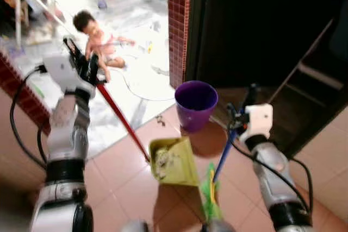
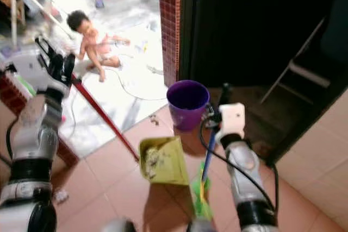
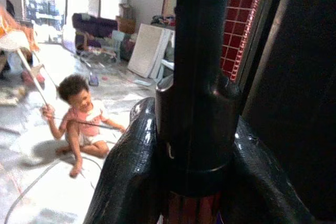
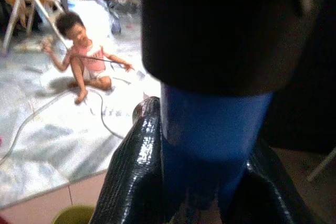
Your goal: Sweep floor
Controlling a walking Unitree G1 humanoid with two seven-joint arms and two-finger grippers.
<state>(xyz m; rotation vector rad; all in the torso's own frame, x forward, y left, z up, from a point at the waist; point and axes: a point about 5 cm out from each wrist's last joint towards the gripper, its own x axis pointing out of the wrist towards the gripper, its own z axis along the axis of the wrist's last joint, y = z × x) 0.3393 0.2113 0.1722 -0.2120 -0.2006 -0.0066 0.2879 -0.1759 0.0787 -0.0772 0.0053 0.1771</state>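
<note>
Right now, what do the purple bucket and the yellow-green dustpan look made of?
Purple bucket: probably moulded plastic, with uniform colour, a smooth wall and dull sheen. Yellow-green dustpan on the red handle: likely plastic too, a matte thin flat tray, dirty inside. Blur leaves both uncertain.

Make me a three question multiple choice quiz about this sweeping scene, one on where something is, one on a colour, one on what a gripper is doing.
1. Where does the purple bucket stand?
A. On the tiled floor just beyond the dustpan
B. On a chair
C. Inside the dustpan

2. What colour is the dustpan?
A. Blue
B. Yellow-green
C. White

3. What is the right gripper doing?
A. Hanging idle
B. Closed around the blue broom handle
C. Lifting the bucket

Answers:
1. A, the head views show the bucket on the floor behind the dustpan, near the brick pillar.
2. B, its tray is yellow-green, on a red handle held by the left gripper.
3. B, the right wrist view shows its jaws on either side of the blue broom handle.
</note>
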